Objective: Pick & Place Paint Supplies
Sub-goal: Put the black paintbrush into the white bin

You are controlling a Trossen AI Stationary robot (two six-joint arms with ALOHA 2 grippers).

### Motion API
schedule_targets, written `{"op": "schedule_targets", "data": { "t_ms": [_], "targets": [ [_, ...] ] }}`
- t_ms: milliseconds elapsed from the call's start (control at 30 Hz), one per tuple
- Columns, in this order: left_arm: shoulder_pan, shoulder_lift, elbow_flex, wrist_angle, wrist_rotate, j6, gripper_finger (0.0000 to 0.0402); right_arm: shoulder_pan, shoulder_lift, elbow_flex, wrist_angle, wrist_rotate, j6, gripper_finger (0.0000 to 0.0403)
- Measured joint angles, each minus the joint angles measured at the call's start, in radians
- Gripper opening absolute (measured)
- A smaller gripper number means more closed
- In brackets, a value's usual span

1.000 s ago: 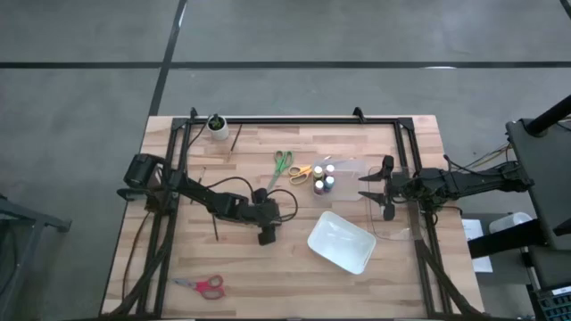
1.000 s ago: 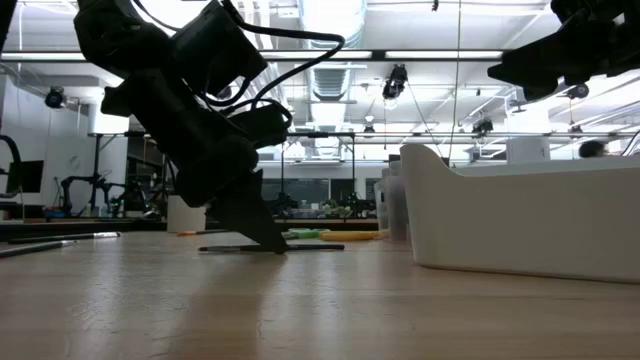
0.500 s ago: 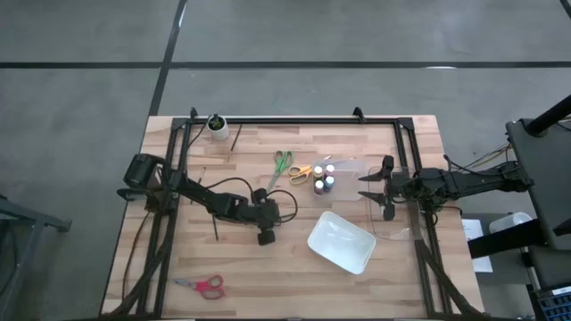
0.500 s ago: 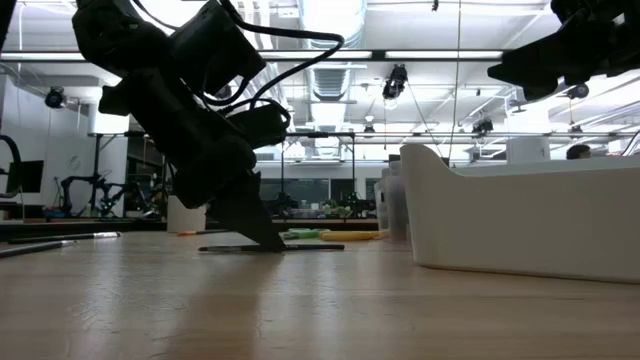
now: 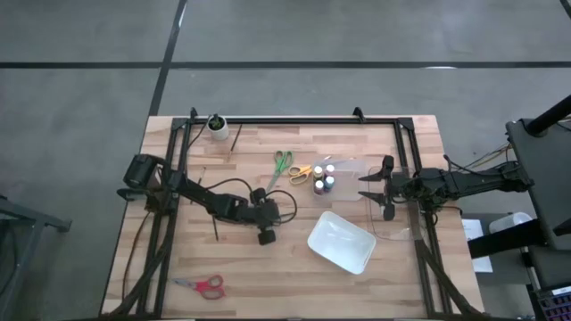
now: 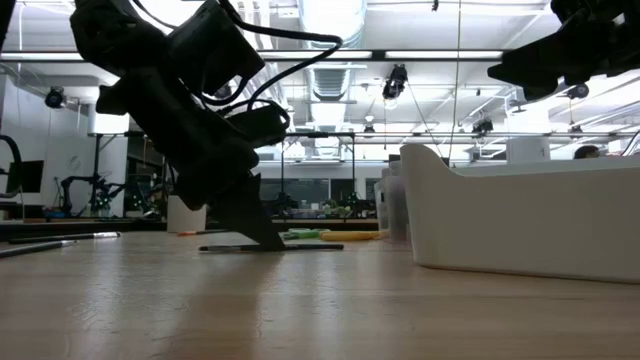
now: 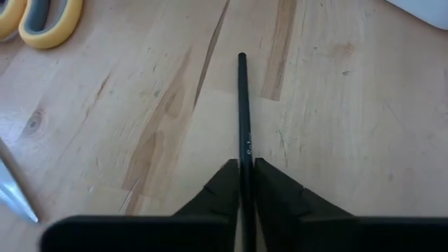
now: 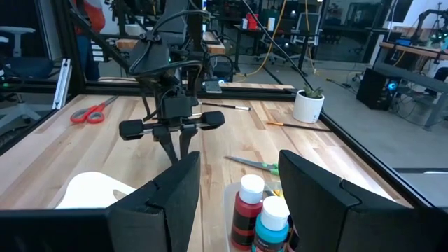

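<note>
A thin dark brush [image 7: 242,105] lies flat on the wooden table, near its middle. My left gripper [image 5: 275,217] is shut on it, slanting down from the table's left; the low view shows the brush [image 6: 310,247] running out to both sides of the fingertips. My right gripper [image 8: 239,157] hangs open above the table's right side, holding nothing. Just beyond it stand red and teal paint bottles [image 8: 255,210], which the high view shows as a small cluster [image 5: 323,178]. Green scissors [image 5: 282,163] and yellow scissors [image 5: 301,172] lie left of the bottles. Red scissors [image 5: 201,284] lie near the front left. My left gripper pinches the brush's shaft [image 7: 243,150] between its two fingers [image 7: 224,185], at about mid-length. The fingers slant down from the table's left and lie in line with the brush, not across it. The brush rests flat on the table.
A white rectangular tray [image 5: 340,241] sits right of my left gripper. A small white cup [image 5: 218,124] stands at the far left by the black frame rail [image 5: 294,119]. Another thin dark brush [image 5: 215,229] lies left of my left gripper.
In the low view my left gripper's fingers have drawn a little closer together around the brush. The brush stays flat where it was.
</note>
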Motion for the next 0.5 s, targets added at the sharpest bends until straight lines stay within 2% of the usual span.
{"op": "schedule_targets", "data": {
  "t_ms": [100,500],
  "targets": [
    [-0.001,0.0,0.0,0.0,-0.016,-0.003,0.0011,0.0,0.0,0.0,0.0,0.0,0.0,0.0191],
    [-0.007,-0.014,0.004,-0.019,-0.056,0.021,0.0006,0.0,0.0,0.0,0.0,0.0,0.0,0.0191]
  ]
}}
